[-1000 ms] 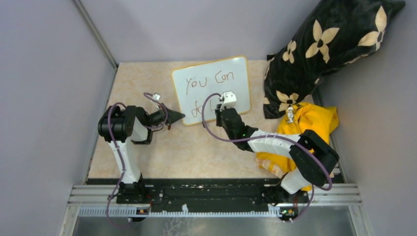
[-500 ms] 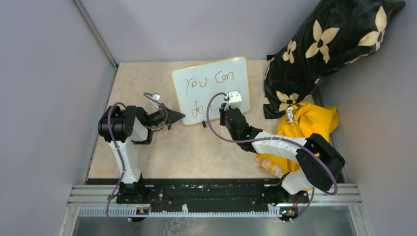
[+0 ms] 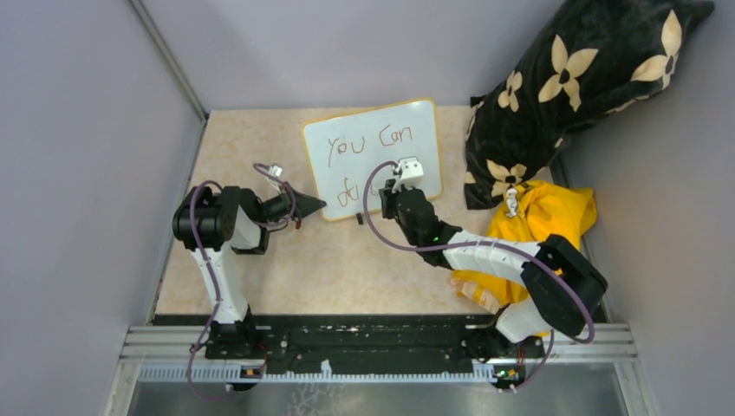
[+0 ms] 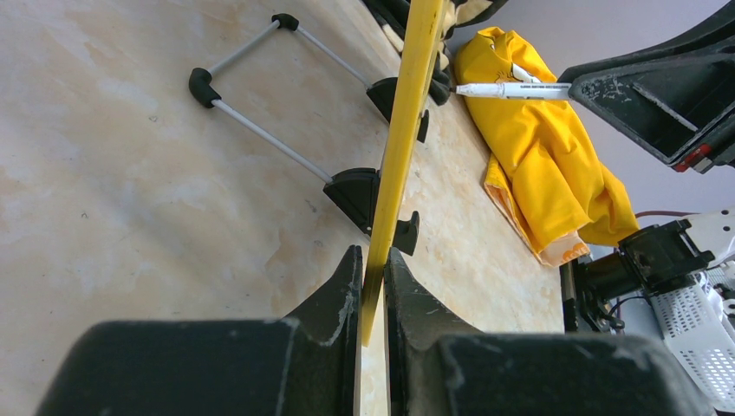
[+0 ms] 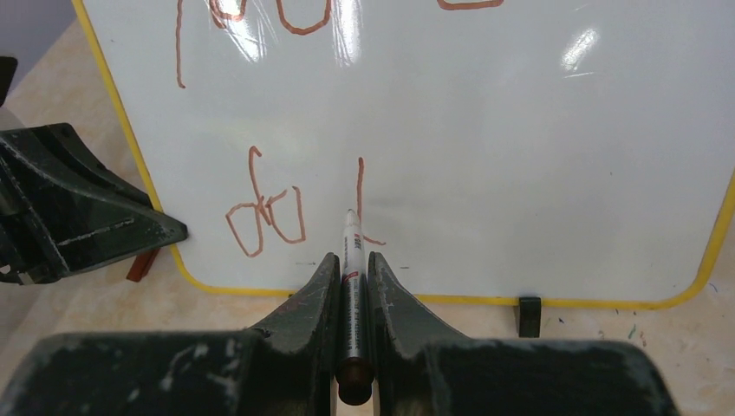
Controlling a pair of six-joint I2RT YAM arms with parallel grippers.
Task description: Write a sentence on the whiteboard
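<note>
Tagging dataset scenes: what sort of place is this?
Probably a robot-lab test cell: plain grey walls close around a small tabletop, with a metal mounting rail along its near edge.

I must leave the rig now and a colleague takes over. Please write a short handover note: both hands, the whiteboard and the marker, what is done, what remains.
The left hand is shut on the yellow frame of the whiteboard, near its lower left corner; the board stands on its feet.
The right hand is shut on the marker, with the tip at the board on the second line.
Done: of the sentence, "You Can" is on top, with "do" and one upright stroke below.
Left: probably finish the last word from that stroke, then lift the marker away.
</note>
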